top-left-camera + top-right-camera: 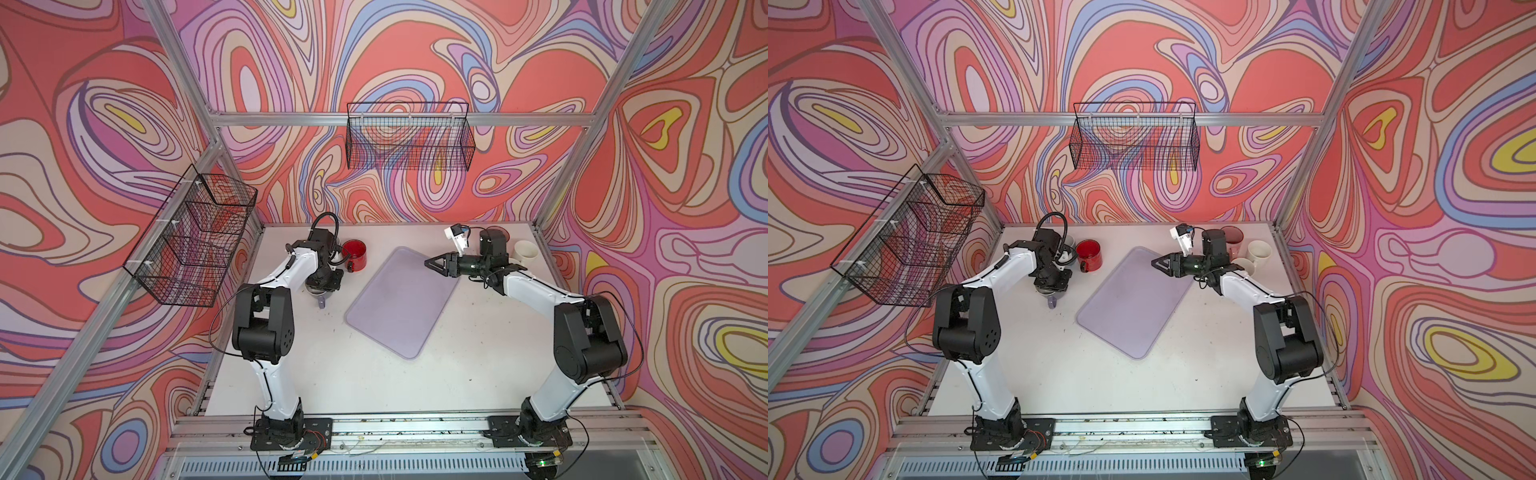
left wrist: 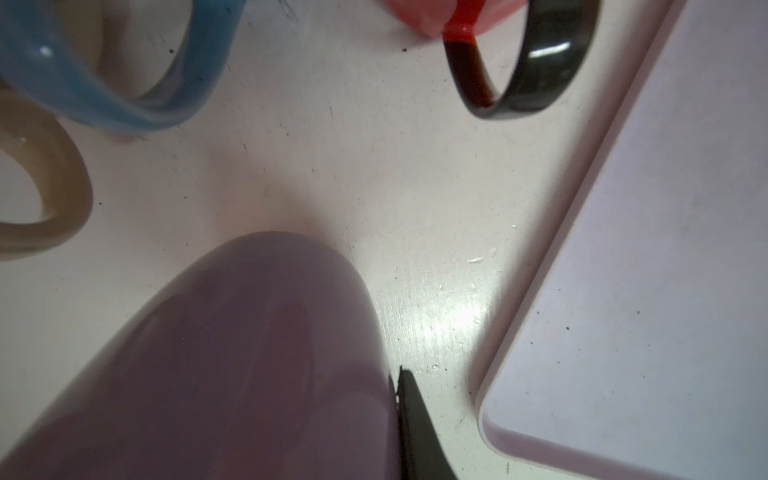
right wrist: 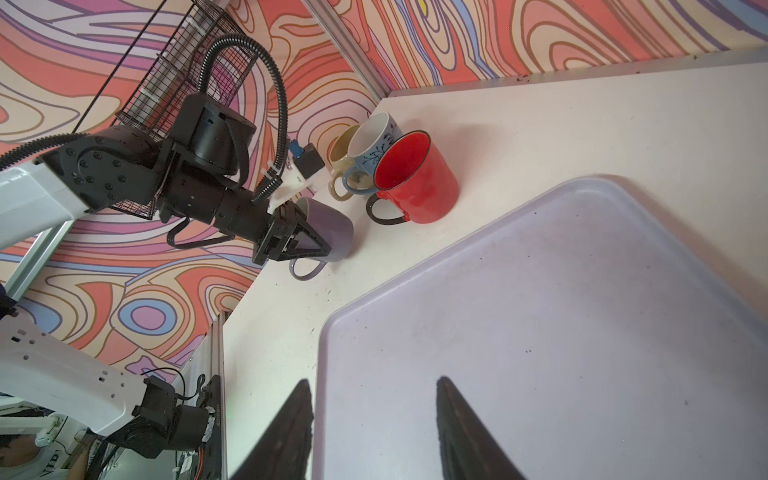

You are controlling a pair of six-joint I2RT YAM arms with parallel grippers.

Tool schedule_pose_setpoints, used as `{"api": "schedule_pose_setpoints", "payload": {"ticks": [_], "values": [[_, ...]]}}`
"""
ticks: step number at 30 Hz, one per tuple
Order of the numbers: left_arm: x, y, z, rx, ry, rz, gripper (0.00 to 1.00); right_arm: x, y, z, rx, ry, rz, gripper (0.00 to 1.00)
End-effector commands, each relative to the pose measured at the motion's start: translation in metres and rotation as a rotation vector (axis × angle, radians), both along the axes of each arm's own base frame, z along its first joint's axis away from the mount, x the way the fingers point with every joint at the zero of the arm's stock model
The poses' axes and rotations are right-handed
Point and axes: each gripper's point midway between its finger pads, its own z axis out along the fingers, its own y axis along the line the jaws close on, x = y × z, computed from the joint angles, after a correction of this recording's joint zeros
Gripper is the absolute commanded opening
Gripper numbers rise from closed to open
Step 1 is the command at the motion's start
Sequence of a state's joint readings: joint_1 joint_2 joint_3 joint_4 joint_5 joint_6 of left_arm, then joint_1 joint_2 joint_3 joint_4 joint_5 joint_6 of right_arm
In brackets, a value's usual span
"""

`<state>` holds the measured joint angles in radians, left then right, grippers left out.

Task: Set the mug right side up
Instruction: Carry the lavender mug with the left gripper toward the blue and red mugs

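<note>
The left pincer (image 3: 316, 245) is pinching the lilac mug (image 3: 336, 226) by its wall, probably slick, breakable ceramic; the right pincer (image 3: 374, 381) is hovering spread.

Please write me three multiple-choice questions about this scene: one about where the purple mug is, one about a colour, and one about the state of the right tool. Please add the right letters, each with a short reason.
1. Where is the purple mug?
A) on the tray
B) stacked on the red mug
C) beside the tray, off it

2. What colour is the red mug's handle?
A) black
B) white
C) blue

3. How is the right tool?
A) shut on a mug
B) open and empty
C) out of view

Answers: 1 C, the mug is outside the tray's rim, near the red mug. 2 A, the loop is glossy black. 3 B, its jaws stand apart above the tray's edge with nothing between them.
</note>
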<state>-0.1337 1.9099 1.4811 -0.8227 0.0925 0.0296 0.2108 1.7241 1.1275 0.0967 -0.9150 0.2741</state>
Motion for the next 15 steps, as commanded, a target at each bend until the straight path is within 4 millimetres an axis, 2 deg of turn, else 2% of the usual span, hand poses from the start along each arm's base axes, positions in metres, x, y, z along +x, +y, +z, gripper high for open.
{"api": "schedule_pose_setpoints", "payload": {"ticks": [1,15], "values": [[0.0137,0.0085,0.0078,0.025,-0.029,-0.007,0.00,-0.0014,-0.0030,0.0032,-0.003,-0.021,-0.005,0.49],[0.0187,0.0079,-0.0016,0.018,-0.016,-0.006,0.00,0.0018,-0.0063,-0.0036,0.006,-0.005,-0.012,0.50]]}}
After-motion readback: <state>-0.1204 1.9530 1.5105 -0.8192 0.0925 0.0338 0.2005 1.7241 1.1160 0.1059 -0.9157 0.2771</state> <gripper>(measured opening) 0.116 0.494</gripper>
